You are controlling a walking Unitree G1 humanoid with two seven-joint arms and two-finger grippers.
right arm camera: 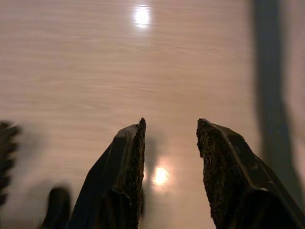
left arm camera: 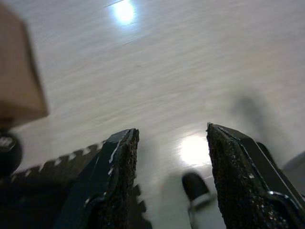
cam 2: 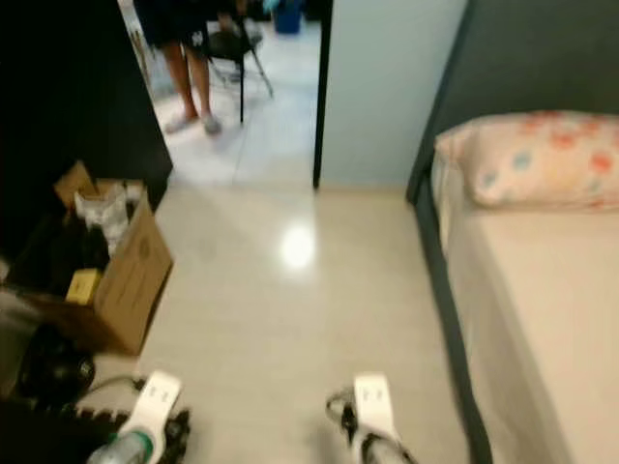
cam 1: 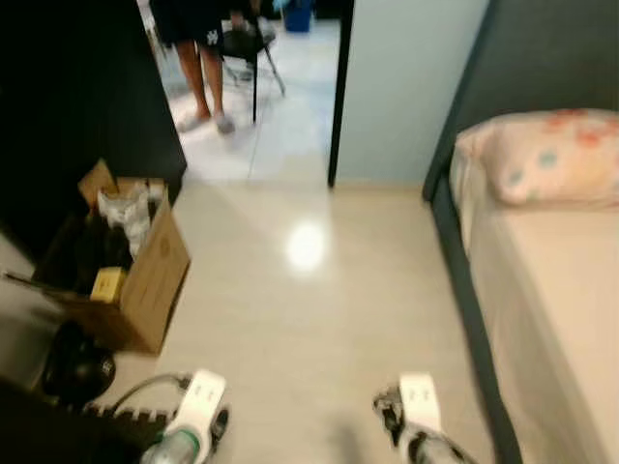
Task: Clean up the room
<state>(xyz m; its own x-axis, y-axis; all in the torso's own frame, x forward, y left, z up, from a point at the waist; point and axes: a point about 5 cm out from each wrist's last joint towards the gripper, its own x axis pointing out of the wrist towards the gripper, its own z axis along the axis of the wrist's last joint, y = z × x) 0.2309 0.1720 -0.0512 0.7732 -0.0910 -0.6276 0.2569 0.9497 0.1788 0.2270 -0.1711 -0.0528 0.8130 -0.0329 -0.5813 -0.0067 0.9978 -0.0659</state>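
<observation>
Cleanup is looking barely begun — the left gripper (left arm camera: 169,181) and right gripper (right arm camera: 170,167) are hanging apart, holding nothing, while the box (cam 1: 145,280) at left is sitting cluttered.

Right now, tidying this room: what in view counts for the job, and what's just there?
Job:
cardboard box, open, stuffed with clutter
yellow item inside it
left gripper, open, holding nothing
right gripper, open, holding nothing

Just there:
bed
pillow
dark round object beside the box
person beyond the doorway
</observation>
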